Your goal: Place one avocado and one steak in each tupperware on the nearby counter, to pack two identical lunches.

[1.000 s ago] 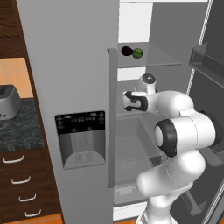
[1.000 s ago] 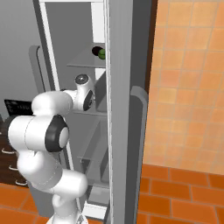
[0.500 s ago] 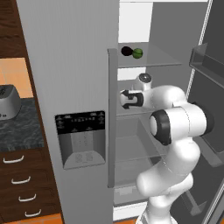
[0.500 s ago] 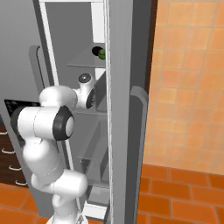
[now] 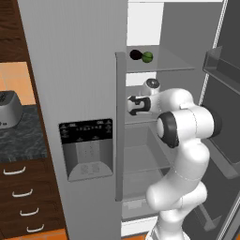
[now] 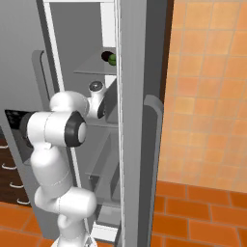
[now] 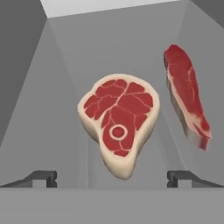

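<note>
The arm reaches into the open fridge (image 5: 93, 70), its gripper (image 5: 132, 105) at the level of the second shelf, just below the glass shelf (image 5: 159, 63) that carries two avocados. On that upper shelf the dark avocado (image 5: 136, 55) lies beside the green avocado (image 5: 147, 57), the two touching or nearly so; from the right base view they sit well back from the shelf's front edge, above the arm's wrist. In the hand view the gripper (image 7: 111, 177) has its fingers (image 7: 41, 177) spread wide with nothing between them. Straight ahead of them, on the pale grey fridge floor, lies a steak with a round bone (image 7: 119, 120), red with a cream rim of fat, its narrow end pointing toward the gripper and centred in the gap between the tips, not touching either. A second steak (image 7: 187, 96), longer and thinner, lies to one side of the first, apart from it, close against the fridge's inner wall. Outside the fridge, past its closed door with the dispenser panel (image 5: 86, 147), the dark speckled counter (image 5: 21, 138) runs over wooden drawers (image 5: 21, 197) with silver handles, and a silver toaster (image 5: 9, 108) stands on it near the fridge. The fridge's open door (image 6: 142, 120) with its long grey handle stands beside the arm in the right base view, against the orange tiled wall (image 6: 207, 87).
</note>
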Controlling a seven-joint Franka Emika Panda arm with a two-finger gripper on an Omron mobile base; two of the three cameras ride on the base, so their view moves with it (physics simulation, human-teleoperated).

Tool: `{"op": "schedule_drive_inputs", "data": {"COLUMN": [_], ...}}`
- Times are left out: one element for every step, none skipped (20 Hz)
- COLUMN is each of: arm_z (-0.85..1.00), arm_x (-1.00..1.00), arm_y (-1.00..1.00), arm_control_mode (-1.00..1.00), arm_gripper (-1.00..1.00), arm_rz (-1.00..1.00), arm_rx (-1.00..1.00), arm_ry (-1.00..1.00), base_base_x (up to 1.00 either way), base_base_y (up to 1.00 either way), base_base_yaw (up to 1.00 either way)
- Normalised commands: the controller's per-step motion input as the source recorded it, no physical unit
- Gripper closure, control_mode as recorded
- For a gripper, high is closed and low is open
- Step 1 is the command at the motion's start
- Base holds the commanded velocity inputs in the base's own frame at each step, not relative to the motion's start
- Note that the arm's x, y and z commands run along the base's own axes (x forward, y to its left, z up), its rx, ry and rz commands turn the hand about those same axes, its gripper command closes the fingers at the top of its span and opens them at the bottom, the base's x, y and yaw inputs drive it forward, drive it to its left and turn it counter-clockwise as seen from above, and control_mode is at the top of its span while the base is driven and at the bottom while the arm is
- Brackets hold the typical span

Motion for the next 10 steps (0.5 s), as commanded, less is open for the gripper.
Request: {"op": "schedule_drive_inputs", "data": {"arm_z": [-0.11,-0.11,-0.10,-0.09,-0.08,-0.06,-0.06,-0.04,-0.04,-0.04], "arm_x": [0.21,0.23,0.25,0.25,0.26,0.26,0.26,0.26,0.26,0.26], "arm_y": [0.00,0.00,0.00,0.00,0.00,0.00,0.00,0.00,0.00,0.00], "arm_control_mode": [-1.00,-1.00,-1.00,-1.00,-1.00,-1.00,-1.00,-1.00,-1.00,-1.00], "arm_gripper": [-1.00,-1.00,-1.00,-1.00,-1.00,-1.00,-1.00,-1.00,-1.00,-1.00], "arm_rz": [0.00,0.00,0.00,0.00,0.00,0.00,0.00,0.00,0.00,0.00], "arm_rx": [0.00,0.00,0.00,0.00,0.00,0.00,0.00,0.00,0.00,0.00], "arm_ry": [0.00,0.00,0.00,0.00,0.00,0.00,0.00,0.00,0.00,0.00], "base_base_x": [0.00,0.00,0.00,0.00,0.00,0.00,0.00,0.00,0.00,0.00], "base_base_y": [0.00,0.00,0.00,0.00,0.00,0.00,0.00,0.00,0.00,0.00], "base_base_yaw": [0.00,0.00,0.00,0.00,0.00,0.00,0.00,0.00,0.00,0.00]}}
